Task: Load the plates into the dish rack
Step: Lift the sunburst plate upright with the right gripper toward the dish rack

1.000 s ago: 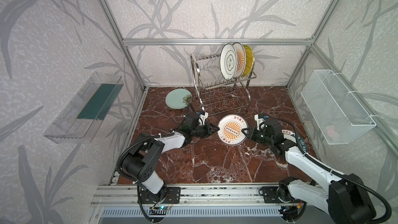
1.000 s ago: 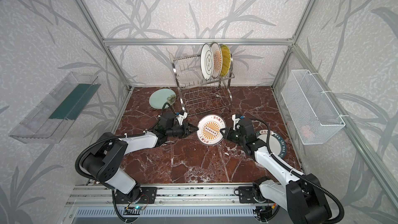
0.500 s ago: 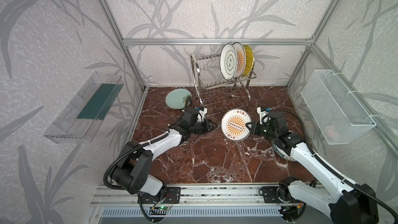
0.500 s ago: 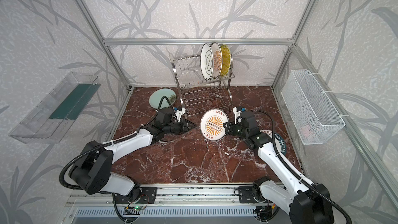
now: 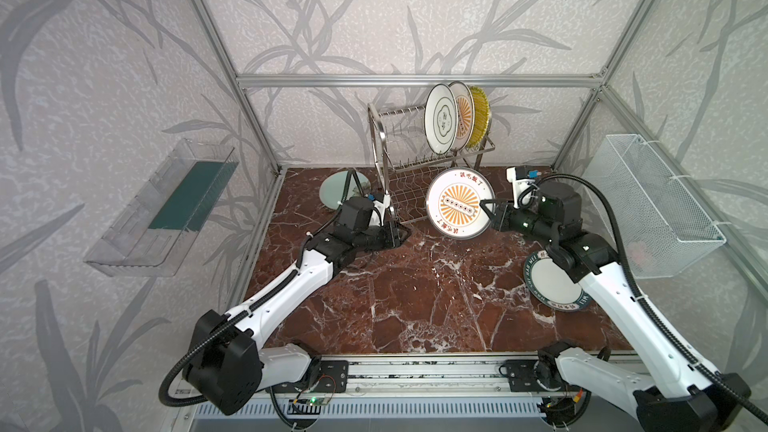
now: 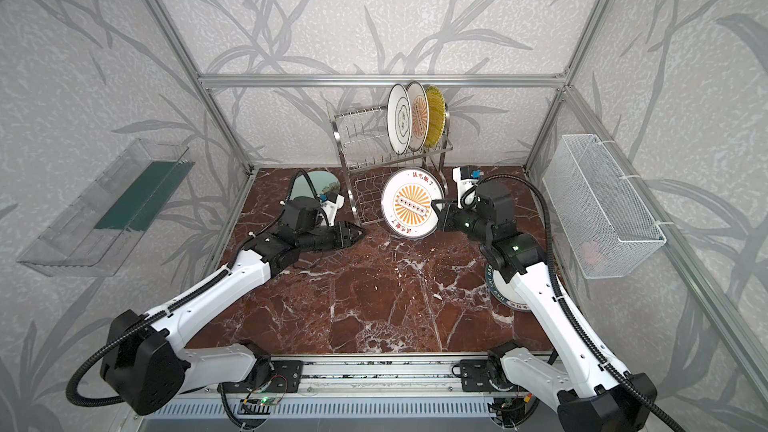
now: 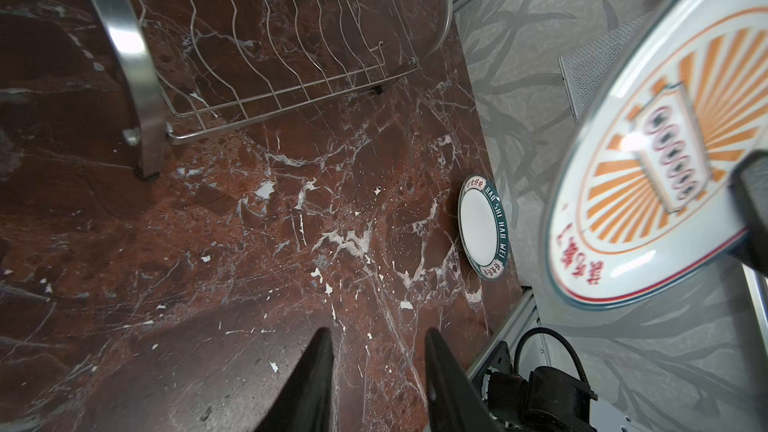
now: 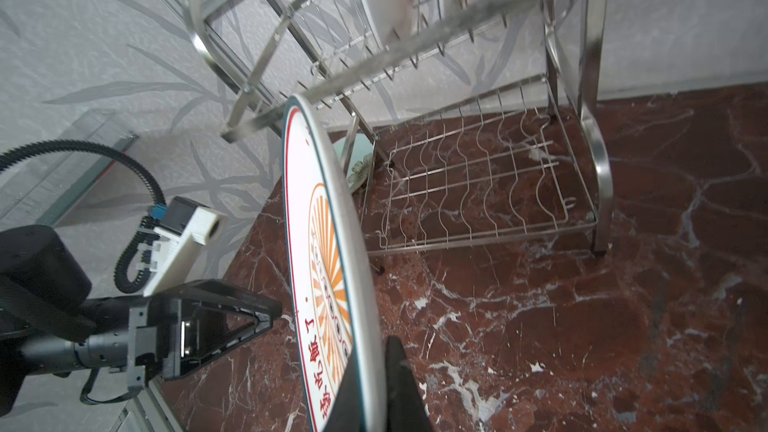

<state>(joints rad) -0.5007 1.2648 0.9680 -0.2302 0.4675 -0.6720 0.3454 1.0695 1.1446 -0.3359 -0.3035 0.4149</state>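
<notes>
The right fingers (image 8: pixel 399 388) pinch the rim of a white plate with an orange sunburst (image 5: pixel 457 205), one finger on each face. The plate stands on edge, clear of the red marble surface (image 5: pixel 415 305). It is just in front of the lower tier of the dish rack (image 5: pixel 384 147), toward the rack's right end, with its painted face turned toward the front edge of the surface.

The left fingers (image 7: pixel 316 367) are partly spread with nothing between them. They sit well above the surface, just in front of the rack's left foot, pointing toward the held plate and apart from it.

The rack stands at the middle of the far edge. At the right end of its upper tier, three plates stand upright side by side: the quatrefoil plate (image 5: pixel 441 118), a second sunburst plate (image 5: pixel 465 114) and the yellow ribbed plate (image 5: pixel 480 116).

The pale mint plate (image 5: pixel 331 193) sits near the far left corner, beside the rack. The teal-lettered plate (image 5: pixel 548 284) lies flat near the right edge, partly under the right arm.
</notes>
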